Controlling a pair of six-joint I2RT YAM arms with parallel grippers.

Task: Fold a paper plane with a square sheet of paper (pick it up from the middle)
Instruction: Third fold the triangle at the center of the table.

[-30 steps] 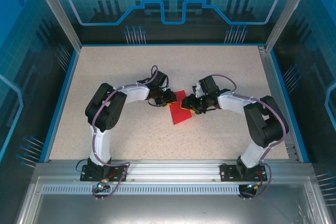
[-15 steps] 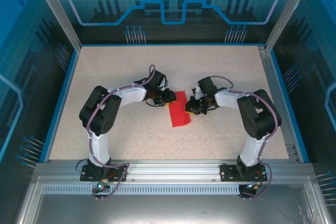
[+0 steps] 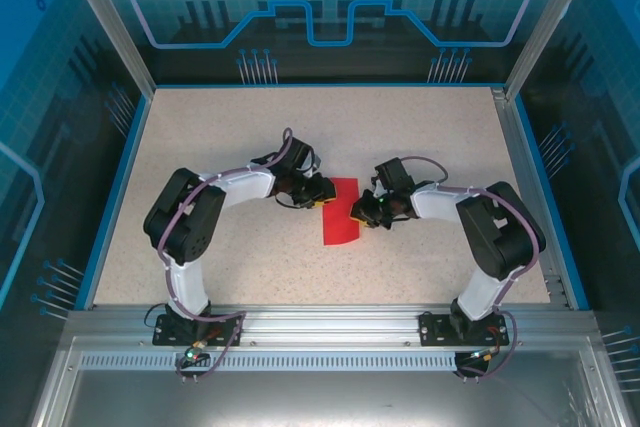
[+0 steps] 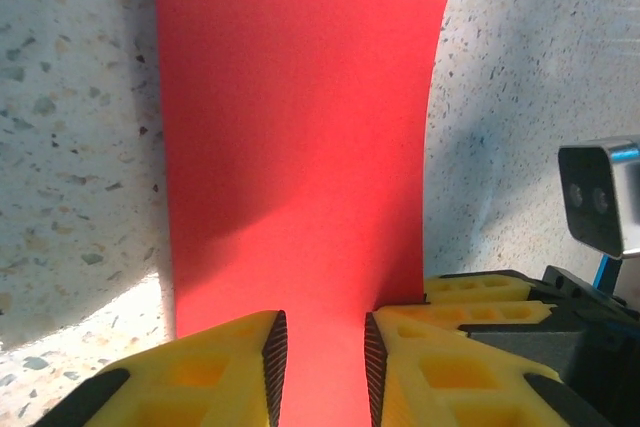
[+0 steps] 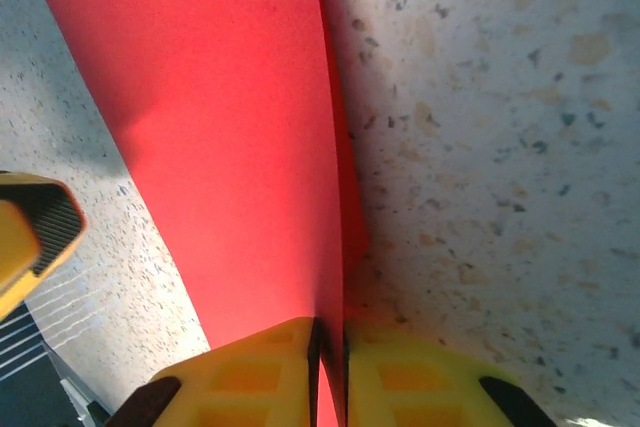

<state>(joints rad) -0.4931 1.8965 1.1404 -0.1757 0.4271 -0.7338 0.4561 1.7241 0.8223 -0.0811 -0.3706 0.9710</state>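
Observation:
The square sheet of paper (image 3: pixel 340 212) is bright red and lies on the table folded into a narrow upright strip between the two grippers. My left gripper (image 3: pixel 322 195) sits at the strip's upper left edge. Its yellow fingers (image 4: pixel 245 367) stand apart with flat red paper (image 4: pixel 300 147) showing in the gap. My right gripper (image 3: pixel 358 213) is at the strip's right edge. In the right wrist view its jaws (image 5: pixel 330 367) are slightly open around the doubled edge of the paper (image 5: pixel 220 127). The paper plane is out of view.
The speckled beige table (image 3: pixel 250 137) is bounded by blue rails and a metal frame (image 3: pixel 320 322) at the near side. The right gripper's yellow fingers (image 4: pixel 480 292) and its camera (image 4: pixel 600 207) lie close beside the left gripper.
The paper has gone from a skewed, partly lifted shape to a flatter narrow strip. The right gripper moved down and left and partly closed around its right edge. The left gripper shifted slightly nearer.

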